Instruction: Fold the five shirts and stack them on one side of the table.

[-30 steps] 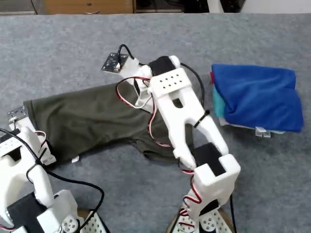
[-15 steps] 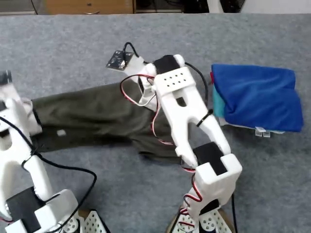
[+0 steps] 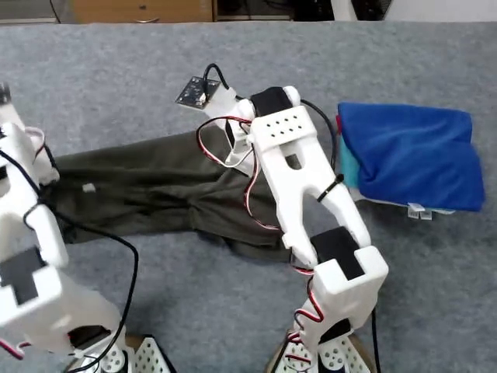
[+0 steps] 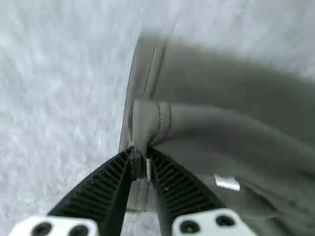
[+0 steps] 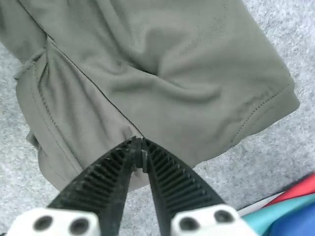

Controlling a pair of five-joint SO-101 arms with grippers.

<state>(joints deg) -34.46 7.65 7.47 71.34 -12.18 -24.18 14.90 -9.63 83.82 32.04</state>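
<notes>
The high view looks steeply down from a fixed spot over the grey carpet-covered table (image 3: 116, 70). The wrist cameras sit close behind the black ribbed left gripper (image 4: 140, 160) and right gripper (image 5: 142, 146). Each faces along its fingers onto the olive-green fabric shirt (image 3: 147, 186), which all three views share.

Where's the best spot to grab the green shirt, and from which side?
Probably the stitched hem at its end, coming from beyond that edge, low over the table. The green shirt lies flat and limp, so only an edge or a raised fold gives something to pinch. The left pincer is shut on that hem; the right pincer pinches a fold near a seam.
</notes>
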